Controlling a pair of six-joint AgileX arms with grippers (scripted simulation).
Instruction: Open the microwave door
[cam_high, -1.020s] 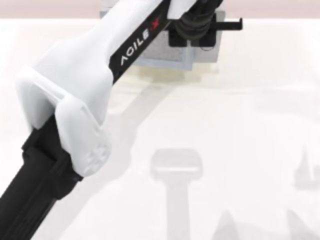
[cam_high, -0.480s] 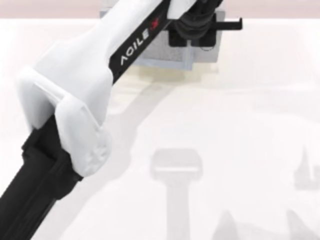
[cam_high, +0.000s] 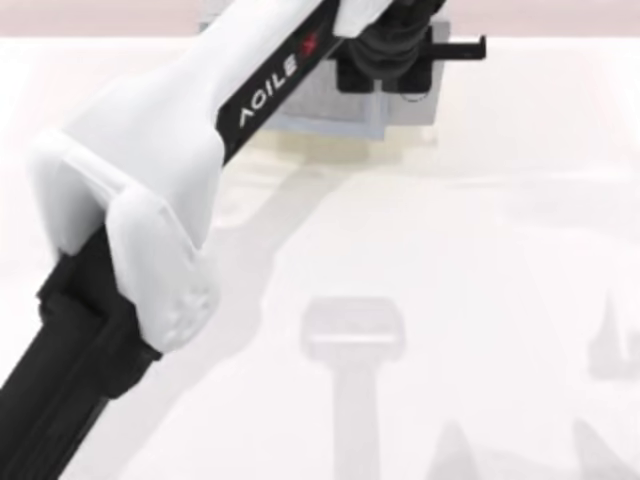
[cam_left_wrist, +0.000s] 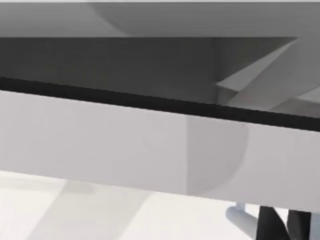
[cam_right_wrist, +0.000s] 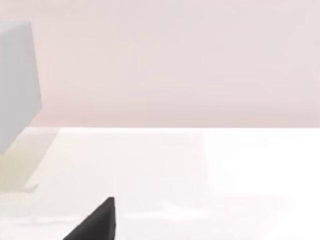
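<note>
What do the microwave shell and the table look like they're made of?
Microwave: light-grey, matte, uniform shell, likely painted metal or plastic; no texture settles which. Table: pale cream, smooth, taking soft shadows, perhaps laminate. Left gripper is at the microwave.

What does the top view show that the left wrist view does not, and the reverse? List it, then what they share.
Top view only: the left arm reaching across the table to the far edge. Left wrist view only: a close look at a light-grey panel with a dark gap above it. Shared: the microwave, mostly hidden under the arm from above.
</note>
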